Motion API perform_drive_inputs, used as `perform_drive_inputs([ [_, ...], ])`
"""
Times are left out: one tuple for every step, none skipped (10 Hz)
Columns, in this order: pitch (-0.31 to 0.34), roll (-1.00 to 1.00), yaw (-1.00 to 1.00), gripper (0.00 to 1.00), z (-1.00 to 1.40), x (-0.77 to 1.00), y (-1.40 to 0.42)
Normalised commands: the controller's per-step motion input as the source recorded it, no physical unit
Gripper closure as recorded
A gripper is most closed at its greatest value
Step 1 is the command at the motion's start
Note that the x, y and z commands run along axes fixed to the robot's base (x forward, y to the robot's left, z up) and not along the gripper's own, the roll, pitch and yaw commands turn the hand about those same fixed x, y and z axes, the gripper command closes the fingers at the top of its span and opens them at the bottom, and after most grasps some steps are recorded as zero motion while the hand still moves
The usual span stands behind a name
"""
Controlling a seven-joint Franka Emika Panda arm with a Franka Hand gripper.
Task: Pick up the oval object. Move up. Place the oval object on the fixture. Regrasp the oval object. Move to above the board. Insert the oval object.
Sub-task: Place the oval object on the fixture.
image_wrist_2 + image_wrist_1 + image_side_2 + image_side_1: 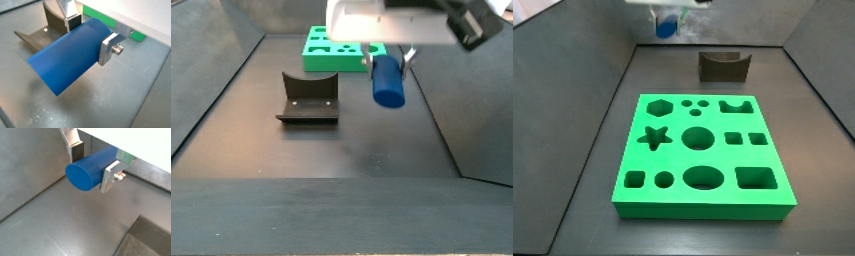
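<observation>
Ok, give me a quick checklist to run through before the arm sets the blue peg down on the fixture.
1. Gripper shut on the oval object: ok.
2. Peg lifted off the floor, in a side view: ok.
3. Fixture notch free: ok.
4. Peg over the fixture: not ok, it hangs beside it.
5. Board out of the path: ok.
6. Peg square between the fingers: cannot tell.

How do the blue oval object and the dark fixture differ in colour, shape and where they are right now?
The oval object is bright blue; the fixture is dark brown. The oval object is a smooth rounded peg; the fixture is a block with a U-shaped notch. The gripper holds the oval object in the air; the fixture stands on the floor. Both are far smaller than the board.
</observation>
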Motion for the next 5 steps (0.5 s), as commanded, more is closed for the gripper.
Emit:
perform_drive_inputs([
  [0.025,-0.03,0.01,1.00,1.00,-0.02,-0.01],
  [0.028,-0.04,0.01,1.00,0.97,-0.01,-0.01],
  [0.036,-0.04,0.01,1.00,0.74,-0.01,-0.01],
  [0.042,-0.05,0.01,1.00,0.63,0.00,-0.01],
  [0.057,-0.06,0.01,1.00,0.40,0.01,-0.01],
])
